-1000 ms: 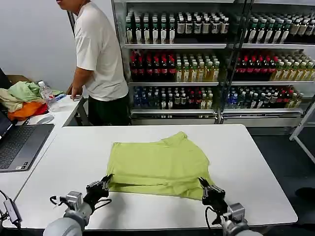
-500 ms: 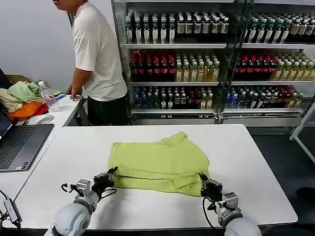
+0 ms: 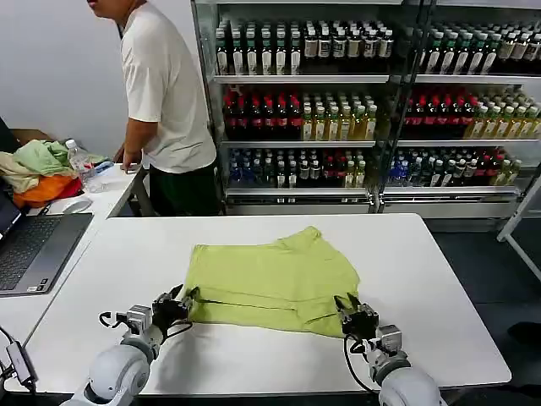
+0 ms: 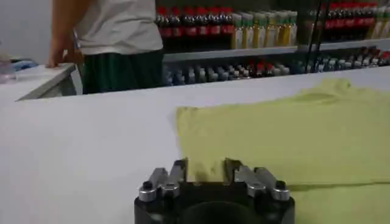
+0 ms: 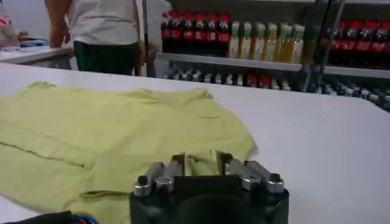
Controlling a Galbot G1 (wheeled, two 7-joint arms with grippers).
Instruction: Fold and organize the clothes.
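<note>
The lime T-shirt (image 3: 275, 283) lies partly folded, plain side up, in the middle of the white table (image 3: 431, 262). My left gripper (image 3: 182, 299) is at the shirt's near left corner. In the left wrist view that gripper (image 4: 204, 173) is open, and the edge of the shirt (image 4: 292, 134) lies between its fingers. At the near right corner is my right gripper (image 3: 345, 309). In the right wrist view this gripper (image 5: 201, 163) also stands open, its fingers astride a puckered bit of the shirt's (image 5: 109, 131) hem.
A laptop (image 3: 34, 249) and a mouse (image 3: 76, 205) lie on the side table at left, with a heap of garments (image 3: 38, 169) and a water bottle (image 3: 79, 156) behind. A person (image 3: 165, 101) stands beside that table. Drink shelves (image 3: 338, 101) line the back.
Both grippers have opened at the shirt's near edge, and their fingers now straddle the hem. The near fold has settled flatter.
</note>
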